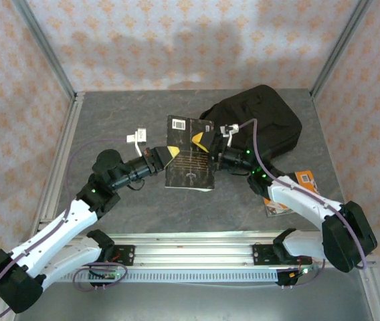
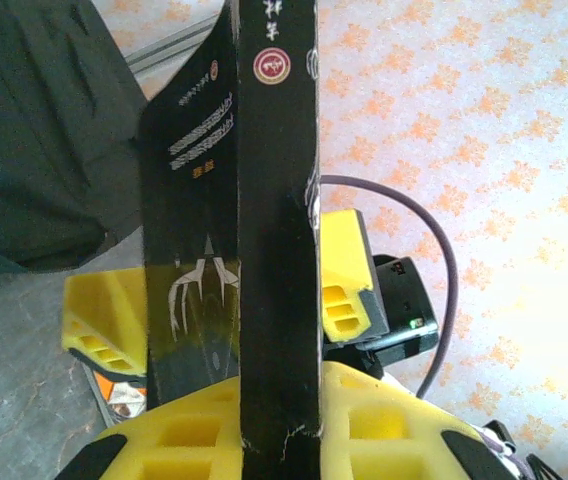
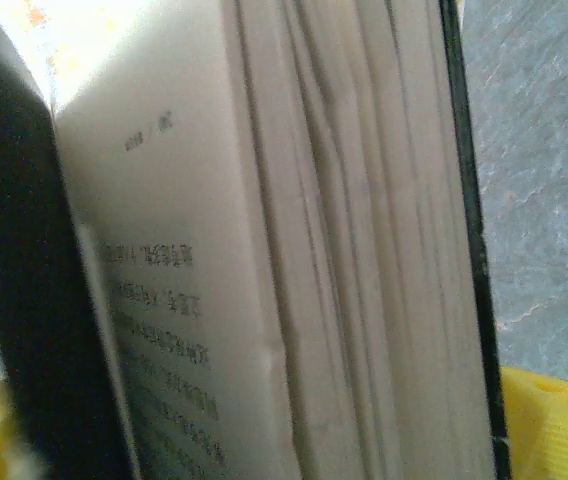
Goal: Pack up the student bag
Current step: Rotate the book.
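Glossy black book (image 1: 188, 170), matt cloth student bag (image 1: 270, 117).

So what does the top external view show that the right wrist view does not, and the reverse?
Top external: the student bag at the far right, an orange book partly hidden by the right arm, and the left gripper gripping the black book. Right wrist: the book's printed pages, slightly fanned. Both: that book, and the right gripper with its yellow fingers.
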`<action>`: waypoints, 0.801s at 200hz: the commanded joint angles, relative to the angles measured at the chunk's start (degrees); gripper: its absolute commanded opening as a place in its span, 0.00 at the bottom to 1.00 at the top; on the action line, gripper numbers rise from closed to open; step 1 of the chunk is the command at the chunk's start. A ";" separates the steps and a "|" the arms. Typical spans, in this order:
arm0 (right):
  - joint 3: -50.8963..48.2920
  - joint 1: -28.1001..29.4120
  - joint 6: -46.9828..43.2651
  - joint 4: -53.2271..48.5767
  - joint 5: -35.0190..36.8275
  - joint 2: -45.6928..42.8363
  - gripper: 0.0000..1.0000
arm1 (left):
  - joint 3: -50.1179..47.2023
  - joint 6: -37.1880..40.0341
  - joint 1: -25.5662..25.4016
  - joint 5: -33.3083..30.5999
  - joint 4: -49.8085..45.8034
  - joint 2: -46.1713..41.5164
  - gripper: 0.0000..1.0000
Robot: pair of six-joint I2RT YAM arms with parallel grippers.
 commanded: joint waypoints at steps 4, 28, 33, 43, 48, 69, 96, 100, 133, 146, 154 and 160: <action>0.58 0.38 -1.16 1.19 -0.02 -2.42 0.84 | 1.92 1.33 -0.47 -1.31 0.65 -1.29 0.00; 2.41 0.26 -5.79 -7.09 0.87 -6.59 0.71 | 0.96 2.15 -0.45 -2.38 -0.87 -0.83 0.00; 2.81 0.21 -6.81 -8.94 1.18 -7.31 0.69 | 0.86 2.30 -0.43 -2.47 -1.07 -0.68 0.00; 3.54 0.04 -8.46 -12.08 1.56 -8.53 0.67 | 0.61 2.49 -0.48 -2.72 -1.49 -0.39 0.00; 3.96 -0.03 -9.22 -13.56 1.58 -8.96 0.67 | 0.51 2.68 -0.50 -2.81 -1.63 -0.28 0.00; 5.41 -0.90 -12.25 -19.80 2.61 -10.96 0.65 | 0.31 2.96 -0.38 -2.97 -1.82 0.14 0.00; 5.79 -1.90 -12.12 -19.95 1.42 -11.88 0.61 | 0.41 3.47 -0.38 -2.84 -2.06 0.64 0.00; 5.88 -1.99 -12.12 -19.87 1.29 -11.92 0.60 | 0.38 3.49 -0.33 -2.84 -2.08 0.69 0.00; 6.71 -2.32 -12.80 -20.03 -0.11 -12.10 0.49 | 0.22 3.58 -0.38 -2.32 -1.52 1.11 0.00; 7.44 -2.34 -13.99 -21.09 -0.61 -12.01 0.45 | 0.21 3.42 -0.33 -1.60 -0.93 1.54 0.00; 7.98 -2.51 -14.95 -21.81 -1.04 -11.87 0.42 | 0.23 3.32 -0.42 -1.06 -0.47 1.89 0.00; 8.32 -2.67 -15.83 -22.63 -1.48 -11.71 0.41 | 0.29 3.19 -0.37 -0.70 -0.20 2.15 0.00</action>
